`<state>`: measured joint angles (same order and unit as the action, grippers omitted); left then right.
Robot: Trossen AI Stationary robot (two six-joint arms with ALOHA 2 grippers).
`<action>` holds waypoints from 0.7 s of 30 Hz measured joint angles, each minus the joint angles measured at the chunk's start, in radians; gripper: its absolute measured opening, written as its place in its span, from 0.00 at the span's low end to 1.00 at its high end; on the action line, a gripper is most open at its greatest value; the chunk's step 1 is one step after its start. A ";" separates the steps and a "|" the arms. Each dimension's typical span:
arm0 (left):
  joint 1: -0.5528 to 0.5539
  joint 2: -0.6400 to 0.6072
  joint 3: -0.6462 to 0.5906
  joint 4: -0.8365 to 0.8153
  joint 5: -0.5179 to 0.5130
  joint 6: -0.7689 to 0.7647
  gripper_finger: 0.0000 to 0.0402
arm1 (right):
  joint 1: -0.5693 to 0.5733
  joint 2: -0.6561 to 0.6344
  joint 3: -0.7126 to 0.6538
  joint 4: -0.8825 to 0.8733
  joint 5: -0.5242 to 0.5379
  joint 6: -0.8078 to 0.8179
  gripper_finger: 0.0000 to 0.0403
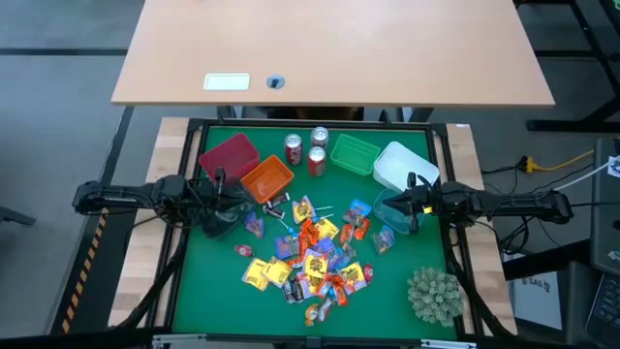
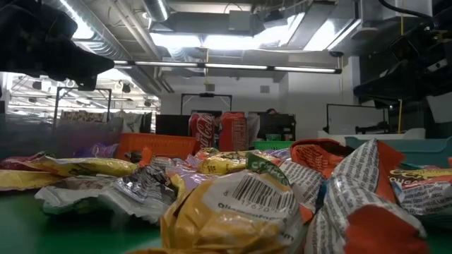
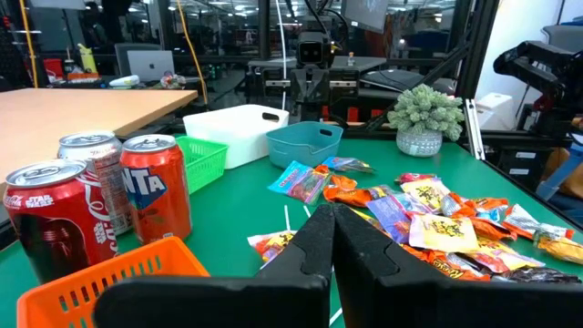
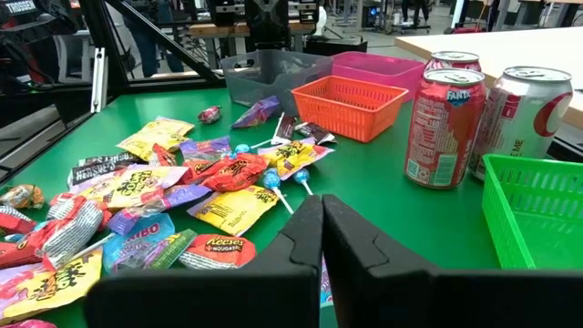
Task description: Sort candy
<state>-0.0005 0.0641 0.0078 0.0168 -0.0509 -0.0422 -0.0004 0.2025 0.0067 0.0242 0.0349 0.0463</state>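
Candy (image 1: 308, 257) is heaped lower centre of the high view, unsorted, bins (image 1: 266, 178) ranged above. Left gripper (image 1: 221, 206) and right gripper (image 1: 411, 206) are kept shut, empty, flanking the pile.

Setting: industrial lab; light wooden desk (image 1: 334, 48) beyond the green work table (image 1: 199, 291); grey floor (image 1: 58, 126) on either side; yellow cable (image 1: 562, 173) trailing at right; exposed ceiling ducts (image 2: 134, 35) with bright strip lights (image 2: 233, 67); laptop (image 3: 150, 64) on a far bench; black metal frames (image 3: 474, 64) around.
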 joint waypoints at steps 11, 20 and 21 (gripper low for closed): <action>0.000 0.000 0.000 0.055 -0.088 -0.063 0.01 | 0.000 0.000 0.000 0.005 0.000 0.000 0.02; 0.000 0.001 0.000 0.190 -0.157 -0.112 0.23 | 0.000 0.000 0.000 0.033 0.000 0.001 0.02; 0.000 0.002 0.000 0.211 -0.158 -0.113 0.26 | 0.000 0.000 0.000 0.034 0.000 0.001 0.02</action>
<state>-0.0003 0.0658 0.0077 0.2275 -0.2090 -0.1547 -0.0002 0.2024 0.0063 0.0582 0.0349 0.0475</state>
